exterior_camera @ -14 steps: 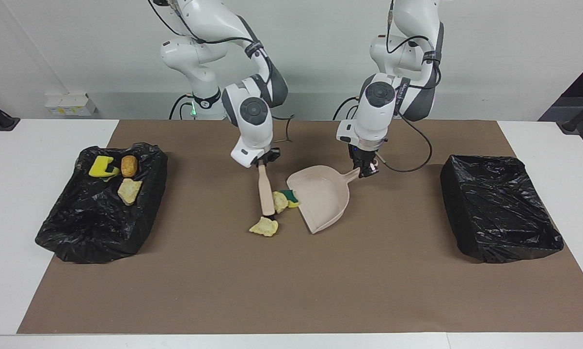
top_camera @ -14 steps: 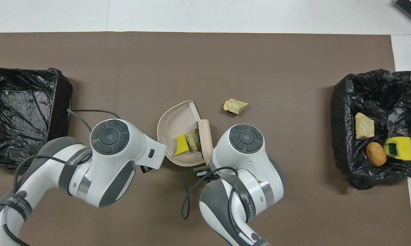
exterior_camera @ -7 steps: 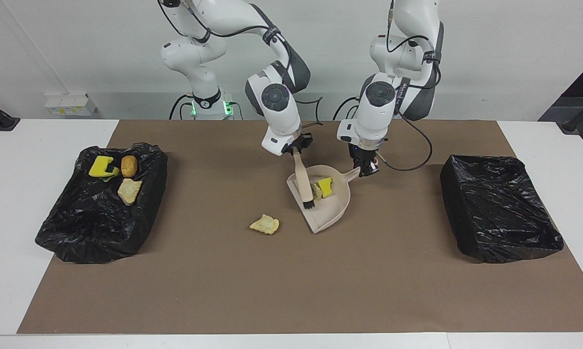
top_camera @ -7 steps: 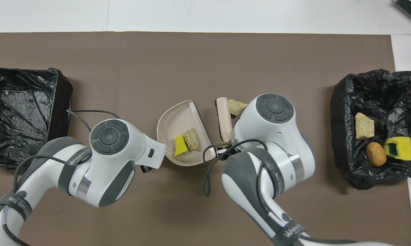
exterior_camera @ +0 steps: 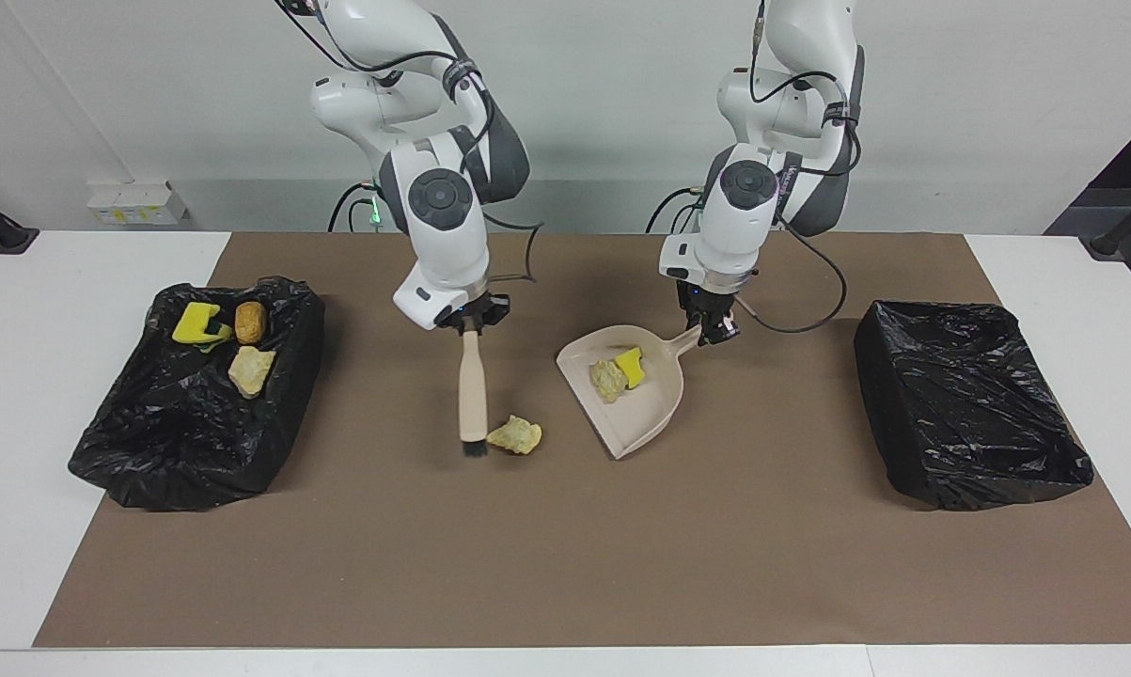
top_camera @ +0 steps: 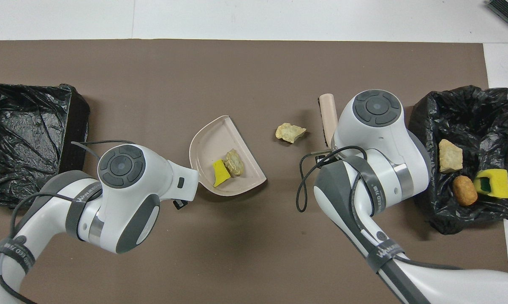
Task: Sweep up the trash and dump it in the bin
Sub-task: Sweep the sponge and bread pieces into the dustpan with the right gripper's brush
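A beige dustpan point(exterior_camera: 645, 414) lies on the brown mat with a yellow sponge bit point(exterior_camera: 631, 365) and a pale chunk point(exterior_camera: 608, 380) in it. My left gripper point(exterior_camera: 713, 326) is shut on the dustpan's handle. My right gripper point(exterior_camera: 471, 322) is shut on a beige brush point(exterior_camera: 472, 395), held roughly level above the mat with its dark bristles down. One loose pale chunk point(exterior_camera: 514, 435) lies on the mat, between brush and dustpan. In the overhead view the dustpan point(top_camera: 213, 141), the loose chunk point(top_camera: 290, 132) and the brush point(top_camera: 329, 114) show.
A black-lined bin point(exterior_camera: 180, 442) at the right arm's end holds a sponge bit point(exterior_camera: 196, 322), a brown piece point(exterior_camera: 251, 322) and a pale chunk point(exterior_camera: 250, 369). Another black-lined bin point(exterior_camera: 969, 404) stands at the left arm's end with nothing showing in it.
My right gripper has carried the brush out of the dustpan toward the right arm's end, past the loose chunk. The sponge bit and one chunk stay in the dustpan. The left gripper has barely moved.
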